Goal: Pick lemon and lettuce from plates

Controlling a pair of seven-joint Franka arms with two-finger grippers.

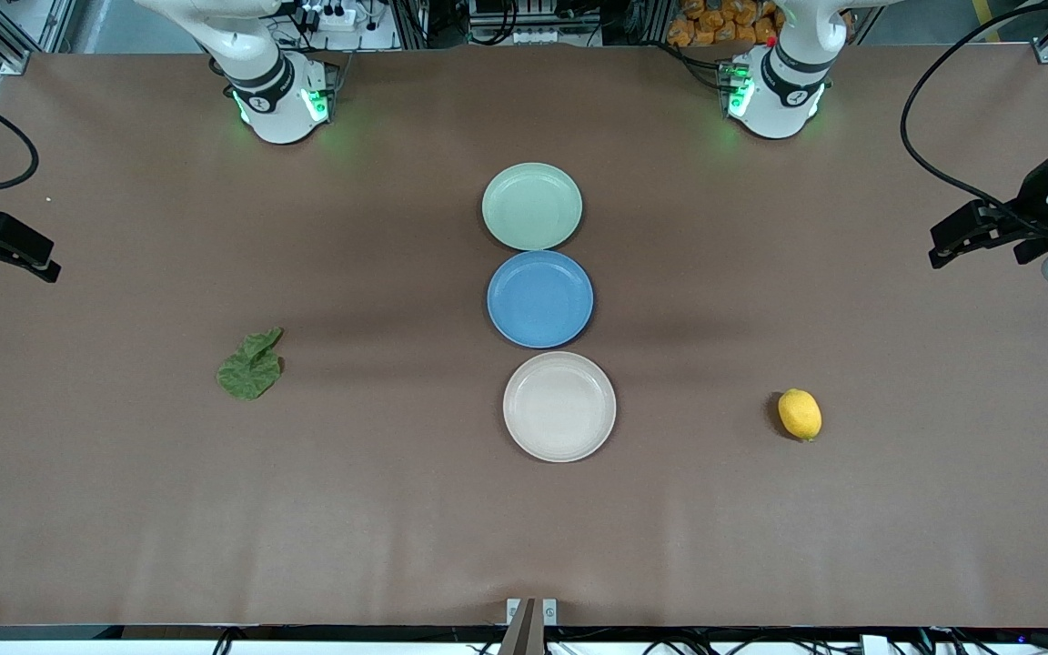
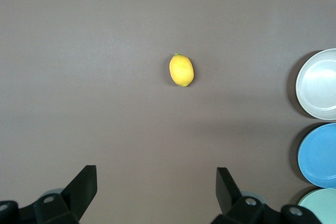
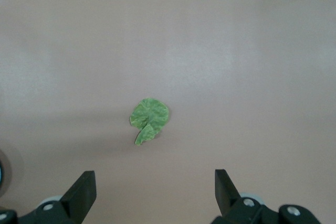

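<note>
The lemon (image 1: 800,414) lies on the bare table toward the left arm's end, on no plate; it also shows in the left wrist view (image 2: 181,70). The lettuce (image 1: 251,366) lies on the bare table toward the right arm's end, also in the right wrist view (image 3: 149,116). The pale green plate (image 1: 531,206) and the beige-white plate (image 1: 559,406) are empty. My left gripper (image 1: 953,238) is open and empty, up over the table's edge at its own end (image 2: 156,174). My right gripper (image 1: 33,253) is open and empty over the table's edge at its own end (image 3: 155,178).
An empty blue plate (image 1: 539,298) sits between the two other plates in a row down the table's middle. The three plates show at the edge of the left wrist view, the beige one (image 2: 319,83) closest to the lemon.
</note>
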